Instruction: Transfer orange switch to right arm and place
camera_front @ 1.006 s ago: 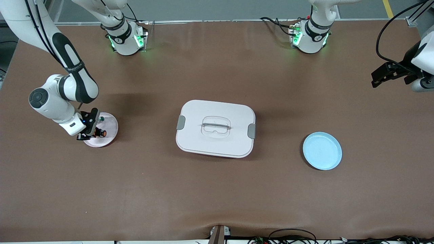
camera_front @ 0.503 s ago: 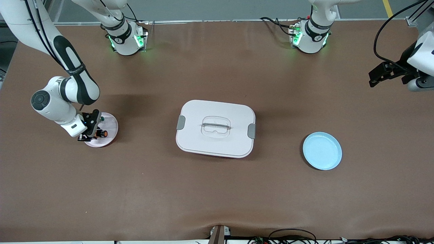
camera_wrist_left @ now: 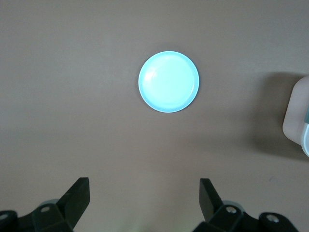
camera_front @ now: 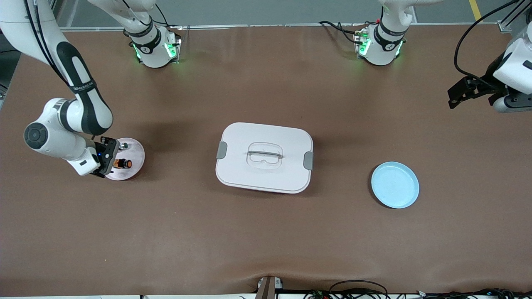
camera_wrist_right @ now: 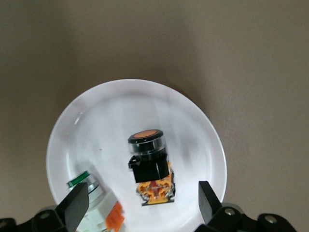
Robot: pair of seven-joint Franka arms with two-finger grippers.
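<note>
Right wrist view: the orange switch [camera_wrist_right: 148, 164] is seen lying on its side on the white plate [camera_wrist_right: 193, 121], directly between the released fingers of the right claw [camera_wrist_right: 140, 205], its long axis running away from the claw, cap outermost. A green-capped part [camera_wrist_right: 84, 186] lies beside it. The left claw [camera_front: 457, 92], also spread wide, waits over bare brown desk [camera_front: 266, 232], well apart from the blue plate [camera_front: 395, 185].
</note>
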